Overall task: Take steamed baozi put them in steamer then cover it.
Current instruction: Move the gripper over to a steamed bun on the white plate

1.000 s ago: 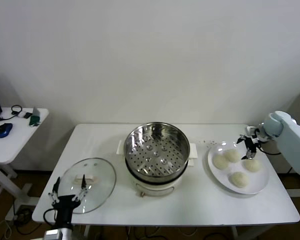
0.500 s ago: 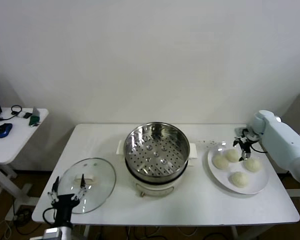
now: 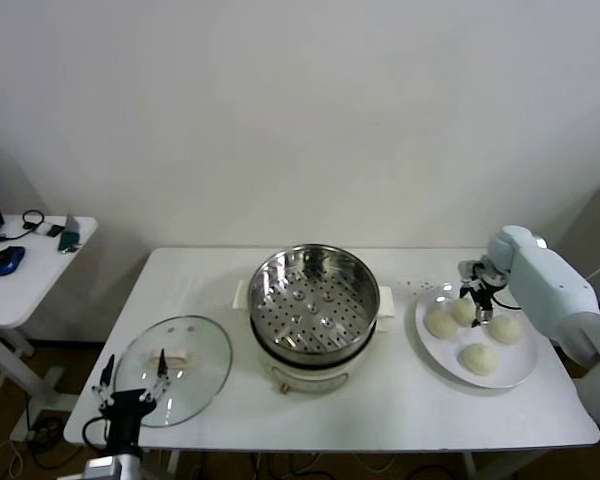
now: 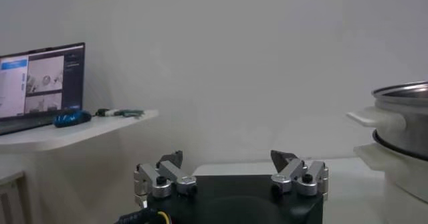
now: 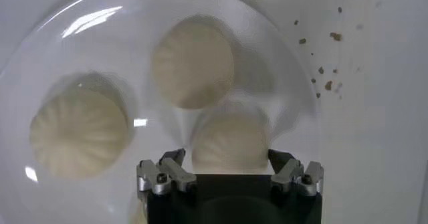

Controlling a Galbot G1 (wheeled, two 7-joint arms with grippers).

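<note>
The four buns (image 3: pixel 477 336) are lying on a white plate (image 3: pixel 520 375) on the table, to the right of the steel steamer (image 3: pixel 314 305), whose perforated tray is seen to be bare. The right gripper (image 3: pixel 481 303) is placed over the far side of the plate. In the right wrist view its fingers (image 5: pixel 165 172) are seen spread to both sides of one bun (image 5: pixel 231 142), and no firm contact can be made out, so the bun is judged to be not yet gripped.

For this step to be done well, the fingers should be lowered until they stand at the widest part of the bun, and the closing should be made slowly, because the dough is probably soft and easily dented. A neighbouring bun (image 5: pixel 192 61) lies very near, so care is needed that it is not pushed aside or taken along.

The left gripper (image 3: pixel 130 392) is held open near the glass lid (image 3: pixel 175 368) at the left front of the table.
</note>
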